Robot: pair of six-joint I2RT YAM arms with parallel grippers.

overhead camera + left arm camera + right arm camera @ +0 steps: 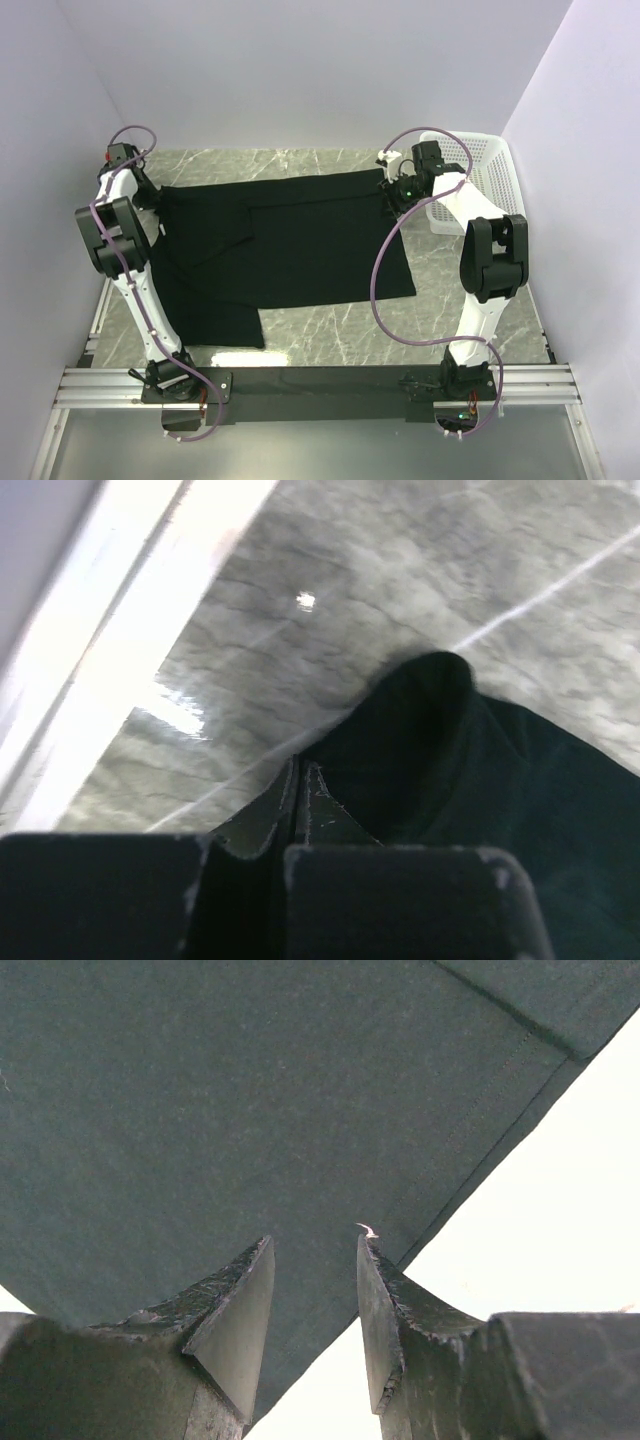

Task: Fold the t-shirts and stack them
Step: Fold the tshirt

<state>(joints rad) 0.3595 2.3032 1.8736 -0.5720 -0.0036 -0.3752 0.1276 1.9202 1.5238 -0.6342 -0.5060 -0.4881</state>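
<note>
Fold beginning: left gripper (300, 785) is clenched on the shirt (290, 240) corner at 10 o'clock. Right gripper (315, 1250), released at 2 o'clock, probably must pinch its corner next.

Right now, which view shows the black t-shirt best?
Top external: the t-shirt lies spread out, nearly its whole outline visible. Left wrist shows only a bunched corner pinched in the left pincer; right wrist only a hemmed edge beyond the open right pincer.

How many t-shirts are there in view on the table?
1. The black t-shirt lies spread over the middle of the table. The basket at the far right could hide more.
</note>
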